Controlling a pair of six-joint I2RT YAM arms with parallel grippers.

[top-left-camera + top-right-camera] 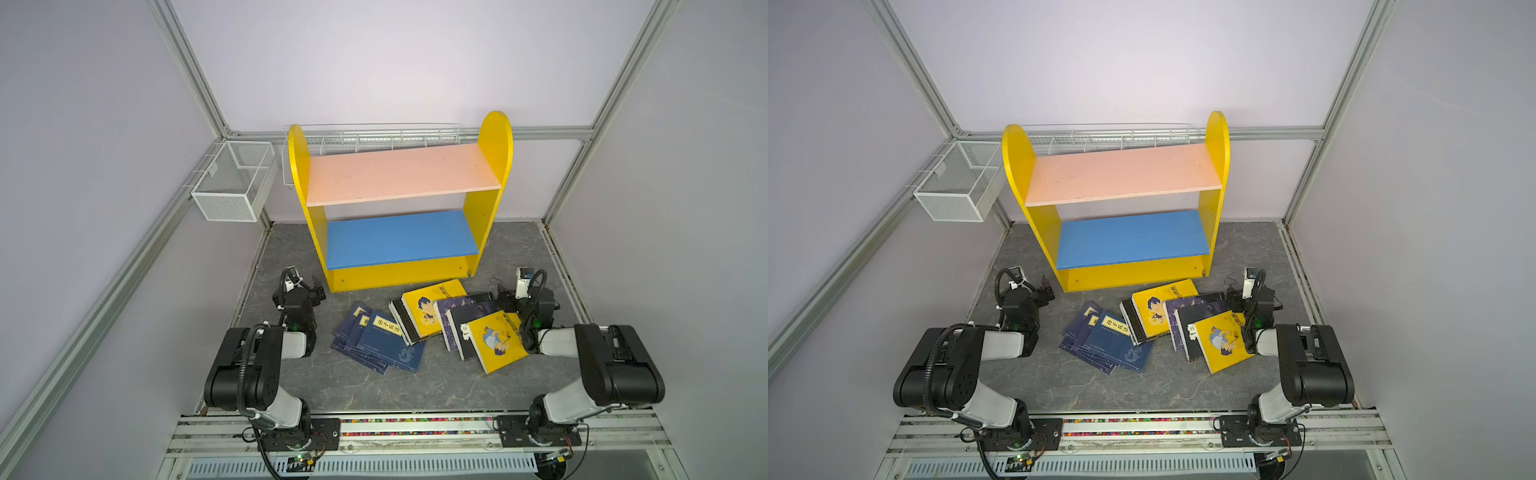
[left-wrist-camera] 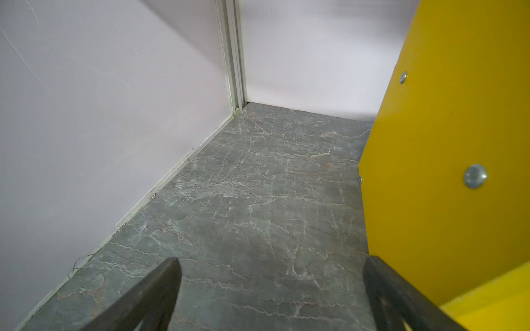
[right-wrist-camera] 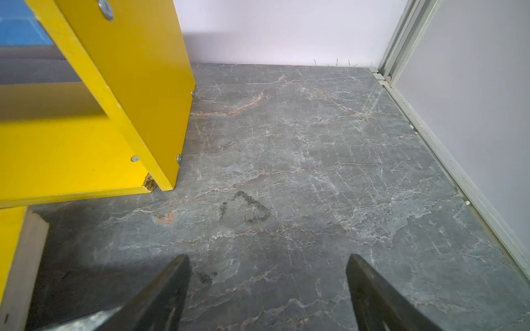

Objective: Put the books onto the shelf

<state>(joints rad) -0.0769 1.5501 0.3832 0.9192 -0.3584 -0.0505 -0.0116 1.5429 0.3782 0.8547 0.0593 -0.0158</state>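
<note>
Your left gripper and right gripper near the shelf's front corners, both spread wide, empty, books flat before it.

Both top views look steeply down from high above the front edge of the bench, facing the back wall; set side by side, they share almost the whole scene: bench, shelf and books; the left wrist camera sits low, close behind the left hand, facing the rear left corner, the shelf's left side panel very near; the right wrist camera, equally low behind the right hand, faces the rear right corner past the right side panel; both wrist views share bench and shelf with the top views.
</note>
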